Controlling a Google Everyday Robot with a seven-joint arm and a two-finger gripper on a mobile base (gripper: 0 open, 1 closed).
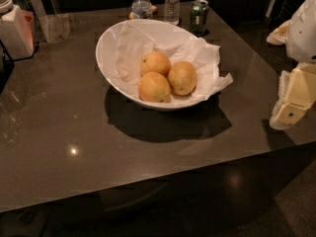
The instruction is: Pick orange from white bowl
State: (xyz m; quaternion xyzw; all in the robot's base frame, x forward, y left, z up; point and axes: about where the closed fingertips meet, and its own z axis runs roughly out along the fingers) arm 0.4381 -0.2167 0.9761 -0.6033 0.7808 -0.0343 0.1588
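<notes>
Well apart from my gripper (291, 100), toward the table's (59, 132) middle: white bowl (111, 58), lined with crumpled paper (207, 58), three oranges inside. Item wanted: the oval orange (182, 77), nearest my gripper, set against two rounder oranges (155, 63). Gripper: beside the table edge, holding no fruit; it stands fully open. Step: approach, not yet made. Next move, I judge: reach over the bowl's low rim and descend on that fruit alone.
</notes>
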